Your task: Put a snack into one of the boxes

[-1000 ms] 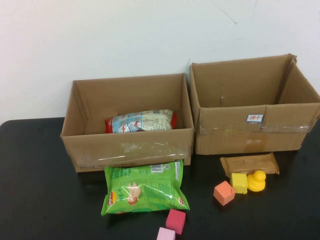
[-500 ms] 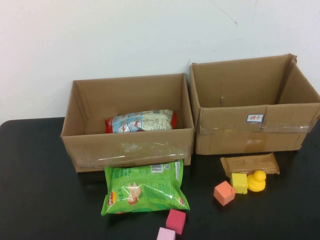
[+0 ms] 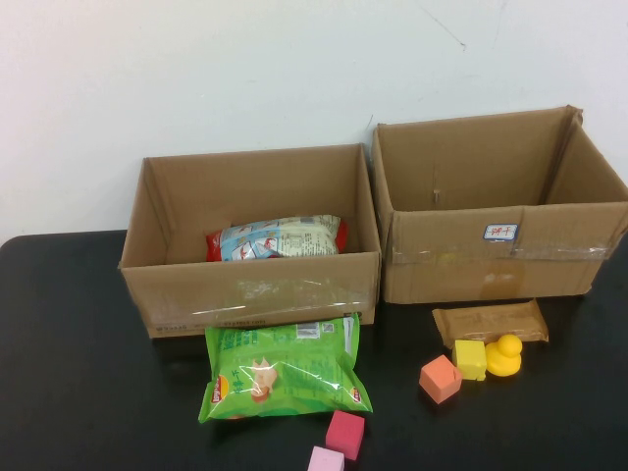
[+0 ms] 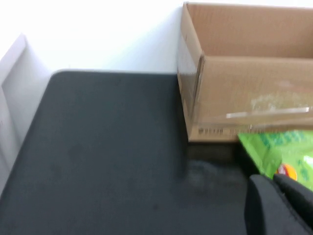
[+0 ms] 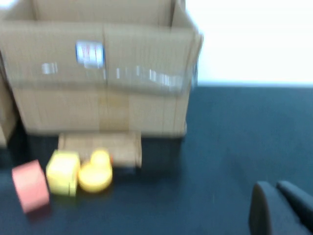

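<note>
Cardboard, shiny wrappers, a matt dark table

Both boxes [image 3: 250, 285] [image 3: 496, 250] were plain brown cardboard patched with glossy clear tape; the green snack bag [image 3: 285, 368] was shiny plastic film, and the black table [image 3: 88, 392] looked smooth and matt.

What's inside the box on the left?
The left box holds one snack bag, pale with red ends, lying against its back wall. The front wall hides the floor nearest the camera.
</note>
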`<state>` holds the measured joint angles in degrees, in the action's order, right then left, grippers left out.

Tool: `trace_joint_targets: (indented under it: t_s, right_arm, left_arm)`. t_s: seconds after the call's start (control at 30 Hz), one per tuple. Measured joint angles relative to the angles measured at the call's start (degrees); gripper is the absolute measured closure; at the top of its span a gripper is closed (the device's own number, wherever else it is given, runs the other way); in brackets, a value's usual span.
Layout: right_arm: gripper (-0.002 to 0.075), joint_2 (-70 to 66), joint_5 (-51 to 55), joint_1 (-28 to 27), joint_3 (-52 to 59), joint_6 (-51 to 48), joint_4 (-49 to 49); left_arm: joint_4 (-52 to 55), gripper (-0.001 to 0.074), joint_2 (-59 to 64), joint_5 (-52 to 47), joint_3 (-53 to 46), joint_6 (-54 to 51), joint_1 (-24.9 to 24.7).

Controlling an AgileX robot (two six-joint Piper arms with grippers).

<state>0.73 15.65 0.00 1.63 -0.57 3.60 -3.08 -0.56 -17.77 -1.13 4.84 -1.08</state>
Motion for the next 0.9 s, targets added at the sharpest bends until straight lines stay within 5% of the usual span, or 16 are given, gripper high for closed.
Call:
trace_joint_targets:
  t_s: [0.57,0.8,0.9]
  right_arm:
    - [0.0727,0.0,-38.11,0.0,0.0,2.48,0.0]
    - [0.0727,0.0,-41.74,0.0,0.0,10.67,-1.35]
    - [0.0727,0.1,-37.21,0.0,-1.73,13.3,-0.83]
  left_arm:
    - [-0.1,0.0736,0.0,49.04,-0.37,1.48,0.0]
    - [0.21,0.0736,0.0,57.11,-0.37,11.65,0.0]
    - [2.63,0.0736,-0.13,51.53,1.88,12.55,0.0]
